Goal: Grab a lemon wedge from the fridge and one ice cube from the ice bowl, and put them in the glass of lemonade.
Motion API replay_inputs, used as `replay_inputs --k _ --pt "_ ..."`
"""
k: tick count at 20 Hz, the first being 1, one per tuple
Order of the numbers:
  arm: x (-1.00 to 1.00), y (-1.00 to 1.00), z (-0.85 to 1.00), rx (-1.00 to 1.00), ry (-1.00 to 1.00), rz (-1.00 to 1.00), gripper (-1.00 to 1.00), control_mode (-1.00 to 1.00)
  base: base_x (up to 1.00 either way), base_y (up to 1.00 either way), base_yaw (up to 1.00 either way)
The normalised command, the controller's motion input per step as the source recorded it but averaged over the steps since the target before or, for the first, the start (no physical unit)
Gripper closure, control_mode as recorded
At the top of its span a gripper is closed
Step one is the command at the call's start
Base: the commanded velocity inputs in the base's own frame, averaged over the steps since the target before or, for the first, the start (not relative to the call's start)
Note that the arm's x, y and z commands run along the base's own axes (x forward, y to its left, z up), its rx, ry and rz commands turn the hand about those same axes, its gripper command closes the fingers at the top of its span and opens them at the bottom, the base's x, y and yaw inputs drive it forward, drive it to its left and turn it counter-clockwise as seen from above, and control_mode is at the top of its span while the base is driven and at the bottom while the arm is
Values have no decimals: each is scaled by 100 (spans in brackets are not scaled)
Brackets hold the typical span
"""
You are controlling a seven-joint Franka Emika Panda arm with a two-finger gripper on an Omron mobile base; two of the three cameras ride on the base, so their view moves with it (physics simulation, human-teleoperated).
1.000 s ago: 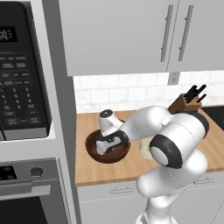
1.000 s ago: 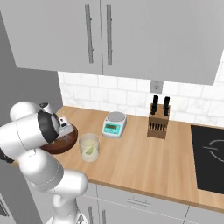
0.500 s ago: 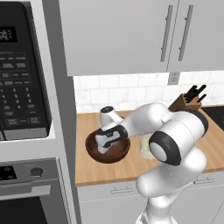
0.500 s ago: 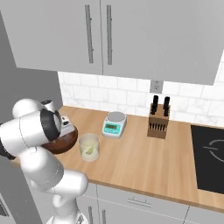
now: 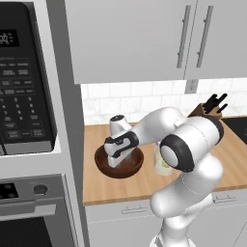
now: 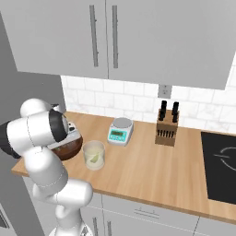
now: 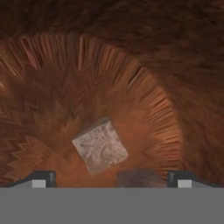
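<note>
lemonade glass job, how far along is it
Partway: a pale wedge already sits in the short clear glass of lemonade. In hand: the open gripper is down inside the wide dark brown wooden bowl, straddling a whitish ice cube, not yet gripped. Left: close, lift, drop it in the glass.

Your two base views look forward and down from behind the arm, left and right, sharing the ice bowl (image 5: 119, 163) and counter (image 6: 138, 170). Your hand view sits very near, apparently inside that bowl.

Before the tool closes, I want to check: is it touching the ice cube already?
Apart. In the hand view, the ice cube lies between the open tool's fingertips, with bare bowl showing around it.
</note>
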Motion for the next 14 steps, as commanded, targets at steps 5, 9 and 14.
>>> replay_inputs --k 5,9,14 --pt "-1 0 -50 0 0 0 -100 -100 0 0 0" --pt "-32 0 -24 0 0 0 -100 -100 0 0 0" --pt "-31 0 -19 0 0 0 -100 -100 0 0 0"
